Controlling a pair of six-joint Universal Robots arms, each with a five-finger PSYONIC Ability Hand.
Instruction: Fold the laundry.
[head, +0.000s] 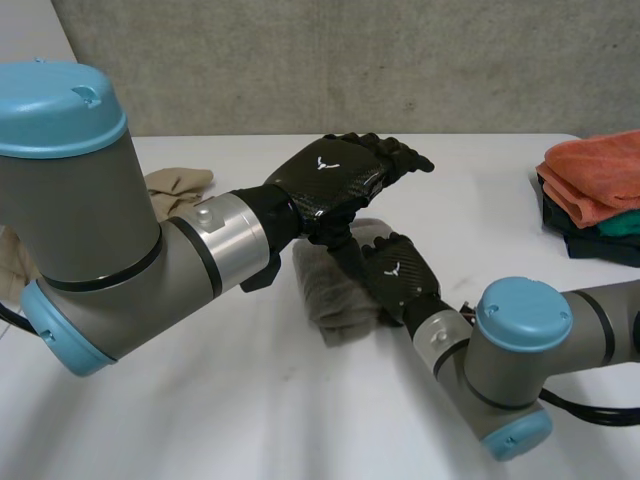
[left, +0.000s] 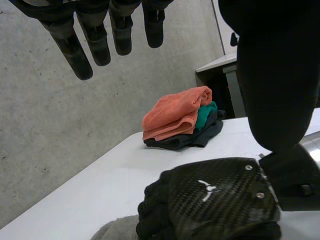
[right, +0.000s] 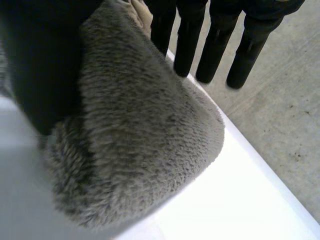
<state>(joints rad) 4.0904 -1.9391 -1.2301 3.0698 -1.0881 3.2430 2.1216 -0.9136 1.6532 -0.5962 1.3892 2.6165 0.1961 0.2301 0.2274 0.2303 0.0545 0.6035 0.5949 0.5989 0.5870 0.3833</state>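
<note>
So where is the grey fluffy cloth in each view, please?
Head view: grey cloth at table centre, under the right hand.
Left wrist view: its edge beside the right hand.
Right wrist view: cloth under the palm, fingers reaching past.
Shared landmark: the right hand.

White table (head: 300, 420); grey concrete wall (head: 350, 60) behind its far edge; grey-topped cabinet (left: 217, 62) beyond its right edge, against wall
</note>
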